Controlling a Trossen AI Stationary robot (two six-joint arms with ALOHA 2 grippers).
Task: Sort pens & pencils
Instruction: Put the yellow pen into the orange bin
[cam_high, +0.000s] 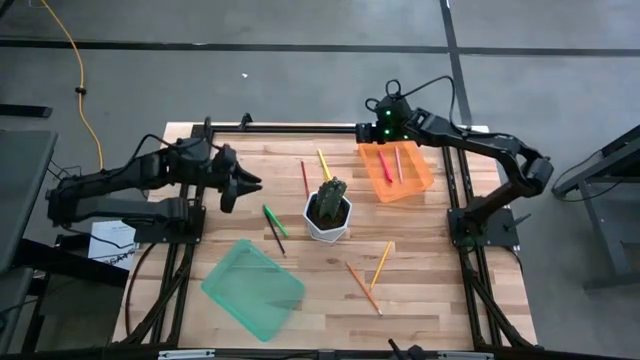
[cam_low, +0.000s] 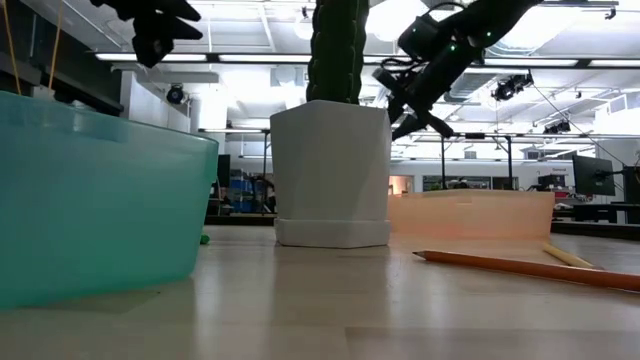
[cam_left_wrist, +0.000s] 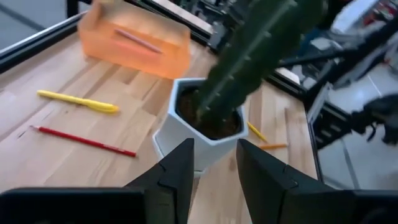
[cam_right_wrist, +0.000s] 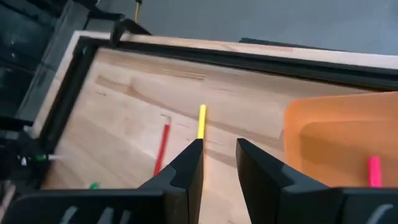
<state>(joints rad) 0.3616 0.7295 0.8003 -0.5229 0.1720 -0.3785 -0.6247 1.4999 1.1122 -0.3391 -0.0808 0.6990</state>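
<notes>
My left gripper (cam_high: 250, 185) (cam_left_wrist: 214, 162) hovers open above the table, left of the white cactus pot (cam_high: 328, 215). My right gripper (cam_high: 370, 131) (cam_right_wrist: 219, 160) is open in the air at the far left corner of the orange tray (cam_high: 396, 172), where the pink-red pen (cam_high: 398, 165) (cam_right_wrist: 374, 171) lies. The yellow pen (cam_high: 323, 163) (cam_right_wrist: 201, 121) and red pencil (cam_high: 304, 177) (cam_right_wrist: 163, 144) lie flat beyond the pot. Nearer the left gripper lie the green pen (cam_high: 273, 218) and dark pencil (cam_high: 276, 239). The orange pencil (cam_high: 362, 287) and yellow-orange pencil (cam_high: 381, 264) lie toward the near edge.
A green tray (cam_high: 252, 288) (cam_low: 90, 200) sits near the table's near left. The pot with its tall cactus (cam_left_wrist: 255, 50) stands mid-table between the two arms. In the low view the orange pencil (cam_low: 520, 265) lies in front of the orange tray (cam_low: 470, 212).
</notes>
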